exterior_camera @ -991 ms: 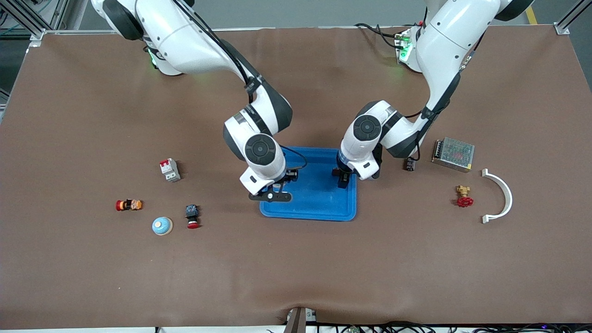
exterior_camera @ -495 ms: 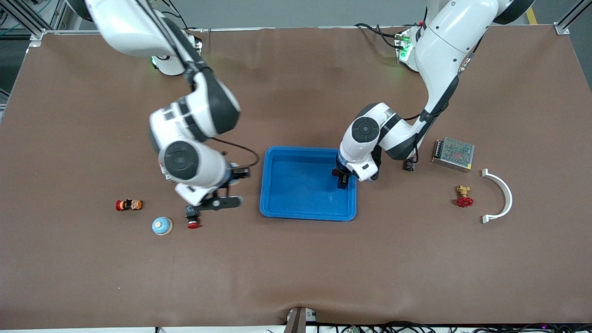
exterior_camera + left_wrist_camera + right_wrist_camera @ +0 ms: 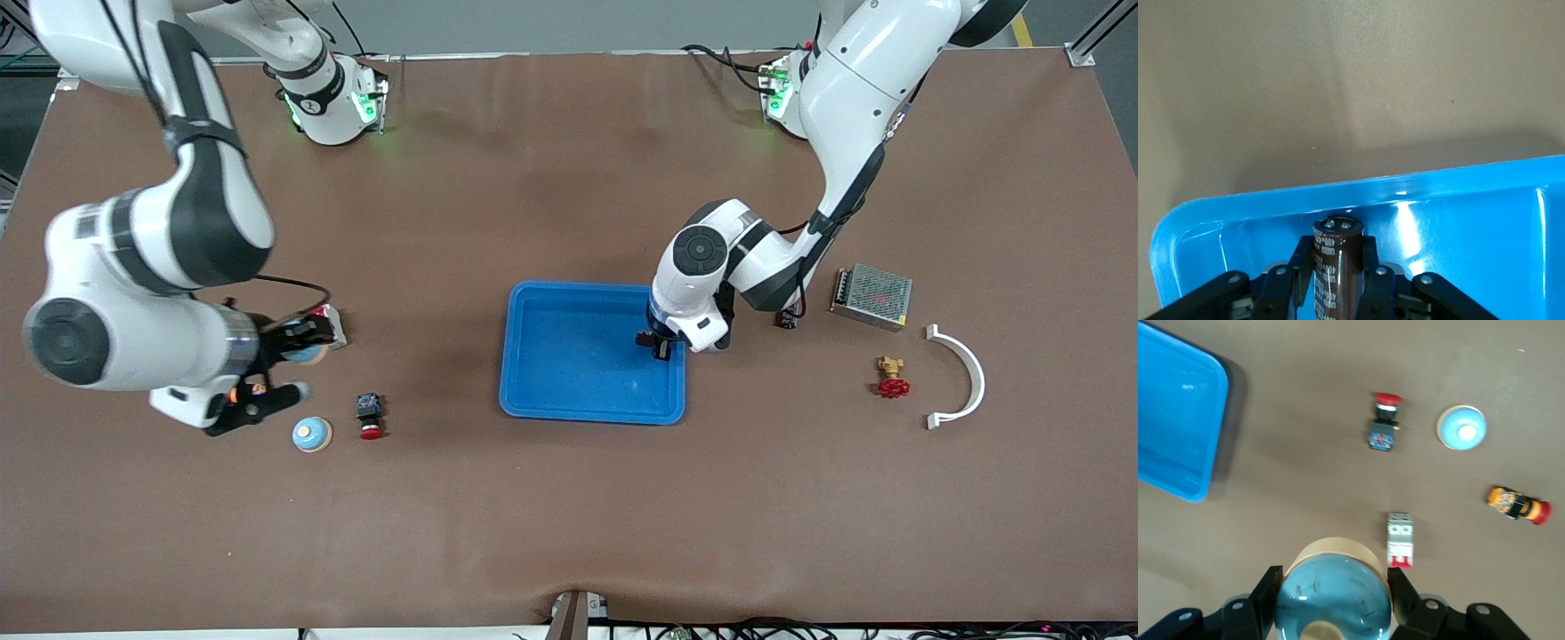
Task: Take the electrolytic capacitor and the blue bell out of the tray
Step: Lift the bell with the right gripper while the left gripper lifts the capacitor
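capacitor: dark brown cylinder, upright, clamped between the left gripper's jaws, inside the tray near its wall; lower centre of the left wrist view
left gripper: centre-right of the front view, low over the tray edge toward the left arm's end; jaws closed tight on the capacitor
tray: blue, centre of the front view, on the counter
bell: pale blue dome with tan rim, held between the right gripper's jaws; bottom centre of the right wrist view
right gripper: left of the front view, up over the counter beside the breaker; jaws wide around the bell
second bell: blue dome on the counter, lower left of the front view, beside the red button
red button: lying on the counter, between second bell and tray
breaker: white with red end, just by the held bell in the right wrist view
orange part: orange and red, right edge of the right wrist view
power supply: metal mesh box, right of the front view
valve: brass with red wheel, below the power supply in frame
white arc: curved bracket, right of the valve in frame
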Robot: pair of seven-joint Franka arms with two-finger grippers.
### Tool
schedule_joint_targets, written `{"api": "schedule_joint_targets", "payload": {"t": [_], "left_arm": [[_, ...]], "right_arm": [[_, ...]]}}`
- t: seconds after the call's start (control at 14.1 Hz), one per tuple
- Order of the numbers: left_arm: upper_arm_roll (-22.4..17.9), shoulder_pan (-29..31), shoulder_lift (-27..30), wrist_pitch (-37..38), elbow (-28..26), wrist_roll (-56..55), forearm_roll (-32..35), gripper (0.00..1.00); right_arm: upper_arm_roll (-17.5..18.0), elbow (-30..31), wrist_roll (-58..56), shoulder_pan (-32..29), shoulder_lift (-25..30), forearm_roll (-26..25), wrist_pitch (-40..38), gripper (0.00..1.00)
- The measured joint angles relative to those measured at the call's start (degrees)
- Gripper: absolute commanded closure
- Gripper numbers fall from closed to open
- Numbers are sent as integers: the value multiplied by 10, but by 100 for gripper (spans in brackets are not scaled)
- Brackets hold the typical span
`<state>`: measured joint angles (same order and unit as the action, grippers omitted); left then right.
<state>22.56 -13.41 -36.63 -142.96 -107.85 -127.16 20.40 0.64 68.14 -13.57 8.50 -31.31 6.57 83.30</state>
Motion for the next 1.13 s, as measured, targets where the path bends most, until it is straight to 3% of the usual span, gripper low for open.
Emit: {"api": "schedule_joint_targets", "payload": {"t": [0.35, 0.57, 0.71, 1.13], "left_arm": [[0, -5, 0, 4, 2, 0, 2, 100], [4, -6, 0, 59, 31, 0, 2, 100], [12, -5, 1, 113, 63, 7, 1, 100], [29, -2, 15, 269, 154, 111, -51, 100]], "right_arm": [[-1, 18, -114, -53, 11, -51, -11, 49], [-1, 48, -154, -65, 27, -85, 4, 49], [-2, 87, -189, -82, 43, -94, 46, 49], [-3, 283, -285, -146, 95, -95, 249, 49]]}}
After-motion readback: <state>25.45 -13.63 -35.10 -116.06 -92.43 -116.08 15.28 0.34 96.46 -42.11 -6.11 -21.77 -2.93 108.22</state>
